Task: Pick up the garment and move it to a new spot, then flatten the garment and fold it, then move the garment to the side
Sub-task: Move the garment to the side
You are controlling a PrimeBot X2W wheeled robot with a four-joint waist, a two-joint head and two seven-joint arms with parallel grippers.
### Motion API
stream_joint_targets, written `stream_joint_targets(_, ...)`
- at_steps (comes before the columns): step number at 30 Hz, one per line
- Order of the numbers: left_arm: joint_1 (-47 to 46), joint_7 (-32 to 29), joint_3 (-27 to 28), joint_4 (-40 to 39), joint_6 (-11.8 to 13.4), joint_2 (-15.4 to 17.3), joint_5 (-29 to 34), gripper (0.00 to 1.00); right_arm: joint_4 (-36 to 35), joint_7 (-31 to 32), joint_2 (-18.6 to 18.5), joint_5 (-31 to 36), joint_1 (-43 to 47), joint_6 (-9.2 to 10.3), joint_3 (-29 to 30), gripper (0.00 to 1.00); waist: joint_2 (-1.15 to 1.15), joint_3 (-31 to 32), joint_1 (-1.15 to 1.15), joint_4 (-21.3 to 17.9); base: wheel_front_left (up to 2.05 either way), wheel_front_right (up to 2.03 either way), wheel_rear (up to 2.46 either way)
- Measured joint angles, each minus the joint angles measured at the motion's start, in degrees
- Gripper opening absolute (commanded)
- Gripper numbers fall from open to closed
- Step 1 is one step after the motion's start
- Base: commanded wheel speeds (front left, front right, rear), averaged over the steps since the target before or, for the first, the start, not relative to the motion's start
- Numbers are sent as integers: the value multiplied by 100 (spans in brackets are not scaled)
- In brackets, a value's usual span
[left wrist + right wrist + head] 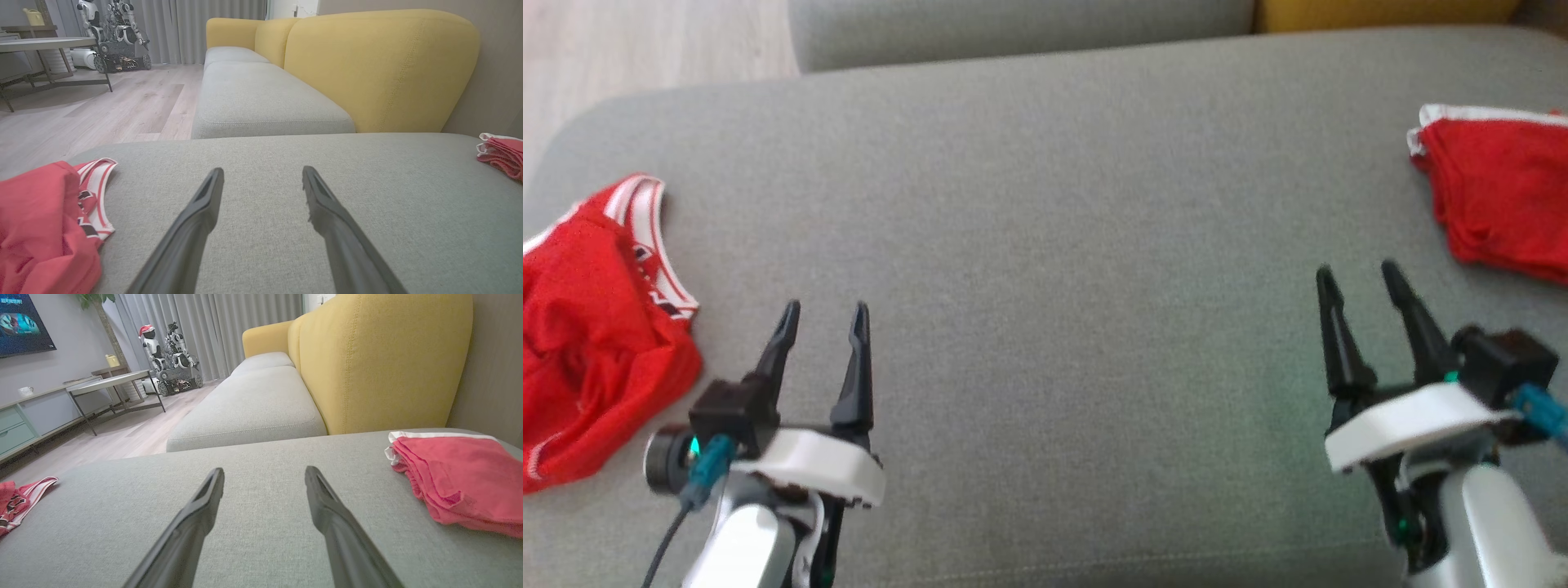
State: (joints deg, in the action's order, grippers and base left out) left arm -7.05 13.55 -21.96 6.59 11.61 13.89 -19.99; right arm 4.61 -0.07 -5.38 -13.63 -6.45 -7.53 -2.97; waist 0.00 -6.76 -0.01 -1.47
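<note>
A crumpled red garment [592,343] with white and black trim lies at the left edge of the grey cushion [1045,245]; it also fills the lower left of the left wrist view as the garment [45,228]. My left gripper [823,312] hovers open just right of it, holding nothing, its fingers [204,204] apart over bare fabric. My right gripper [1356,273] stands open and empty at the lower right, left of a folded red garment [1499,192] with a white hem, seen close as the folded garment [461,482].
The grey cushion is a wide flat surface between the two red piles. Beyond it runs a sofa with grey seats [261,98] and a yellow backrest [380,69]. Wooden floor [102,106], a table [118,381] and another robot [171,359] lie off to the left.
</note>
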Motion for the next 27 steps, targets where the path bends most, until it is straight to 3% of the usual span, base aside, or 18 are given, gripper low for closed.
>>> stream_joint_targets(12, 649, -75, -114, -83, 103, 99, -92, 100, -278, 168, 144, 213, 853, -1, 86, 100, 0, 718, 0, 88, 0, 0, 0)
stream_joint_targets(27, 1032, -187, -114, -267, 305, 219, -144, 100, -390, 268, 193, 264, 965, -1, 120, 100, 0, 945, 0, 172, 0, 0, 0)
